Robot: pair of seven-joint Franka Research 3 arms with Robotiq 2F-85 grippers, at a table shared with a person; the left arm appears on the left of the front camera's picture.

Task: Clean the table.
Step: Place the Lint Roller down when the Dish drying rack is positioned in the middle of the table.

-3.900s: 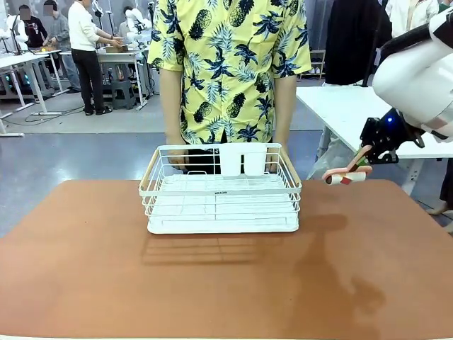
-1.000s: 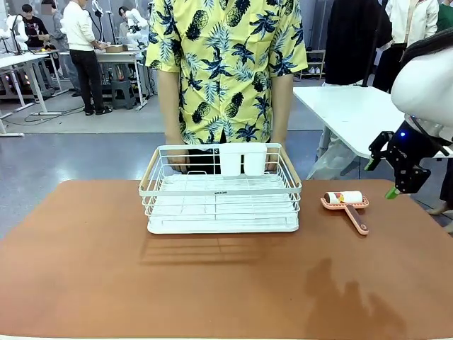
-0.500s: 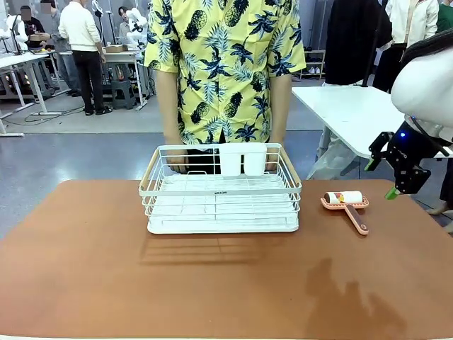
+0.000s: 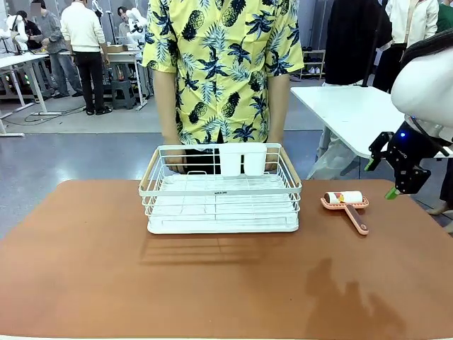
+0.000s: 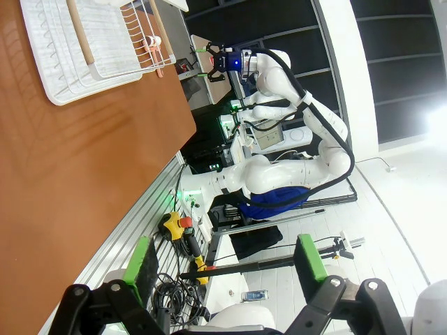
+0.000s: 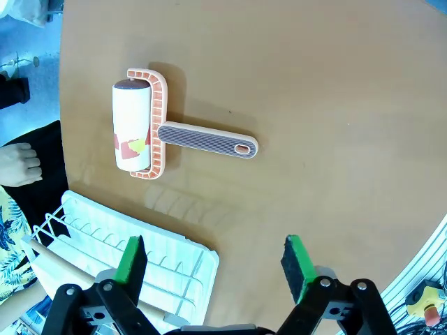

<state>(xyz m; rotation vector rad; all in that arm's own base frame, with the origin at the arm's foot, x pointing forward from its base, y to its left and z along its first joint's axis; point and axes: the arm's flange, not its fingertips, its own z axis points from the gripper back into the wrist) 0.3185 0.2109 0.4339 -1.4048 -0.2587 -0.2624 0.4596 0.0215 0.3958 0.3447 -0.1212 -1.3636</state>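
The reddish-brown table (image 4: pixel 212 283) carries a pink lint roller (image 4: pixel 345 202) with a white roll, lying flat at the right of a white dish rack (image 4: pixel 221 191). My right gripper (image 4: pixel 381 177) hangs open above the table's right edge, to the right of the roller and apart from it. From the right wrist, the lint roller (image 6: pixel 150 136) lies on the table (image 6: pixel 335 105) ahead of the open right gripper (image 6: pixel 213 259). My left gripper (image 5: pixel 223 262) is open with nothing between its pads, off the table's (image 5: pixel 70 153) near edge.
A person in a yellow patterned shirt (image 4: pixel 223 71) stands at the far side, hands resting behind the rack. A hand (image 6: pixel 19 164) lies near the rack's (image 6: pixel 140 251) corner. A white-topped table (image 4: pixel 354 113) stands at the back right.
Earlier my right gripper held the lint roller above the table; now the roller lies on the table and the gripper stands open off to its right. Nothing has moved in the last second.
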